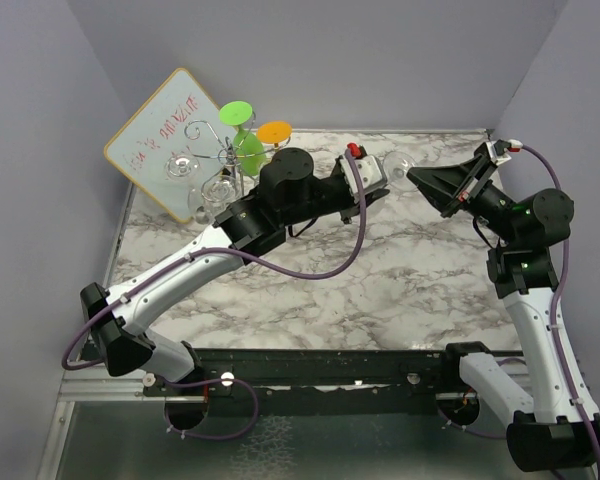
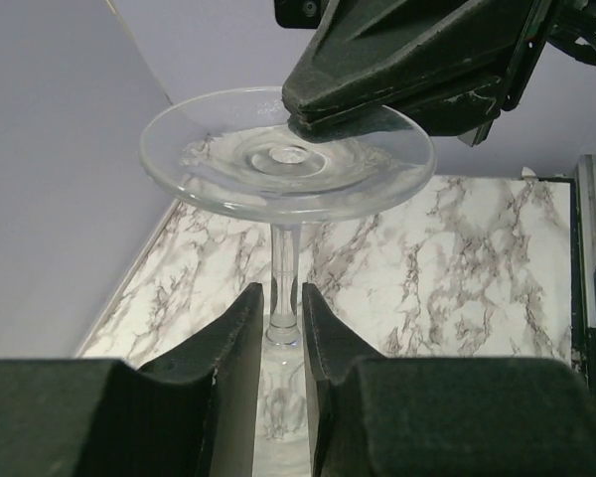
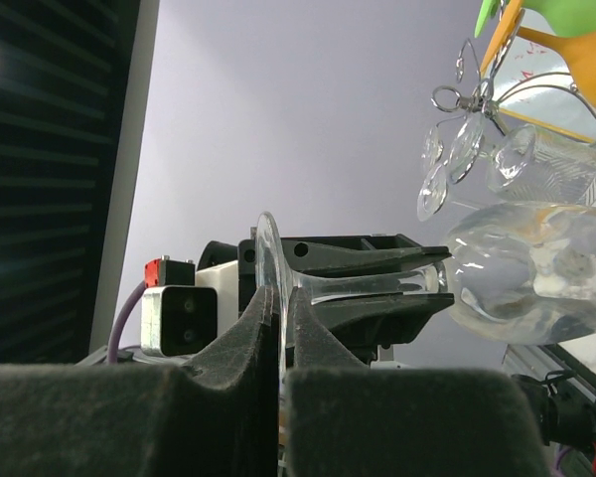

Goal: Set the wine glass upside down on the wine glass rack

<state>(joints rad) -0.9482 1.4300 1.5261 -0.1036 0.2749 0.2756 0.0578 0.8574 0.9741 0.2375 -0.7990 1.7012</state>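
A clear wine glass (image 1: 398,166) hangs in the air, upside down between both grippers. My left gripper (image 1: 378,178) is shut on its stem (image 2: 284,260), with the stem between the fingers (image 2: 246,333). My right gripper (image 1: 414,177) is shut on the edge of the glass's round foot (image 2: 278,157). In the right wrist view the foot (image 3: 270,260) stands edge-on between my fingers (image 3: 246,333) and the bowl (image 3: 531,273) points right. The chrome wine glass rack (image 1: 218,152) stands at the back left, apart from the glass. It also shows in the right wrist view (image 3: 474,99).
The rack carries several clear glasses, with a green glass (image 1: 242,130) and an orange one (image 1: 274,133) beside them. A tilted whiteboard (image 1: 158,140) leans behind the rack. Lavender walls close in the marble table (image 1: 380,280) on three sides.
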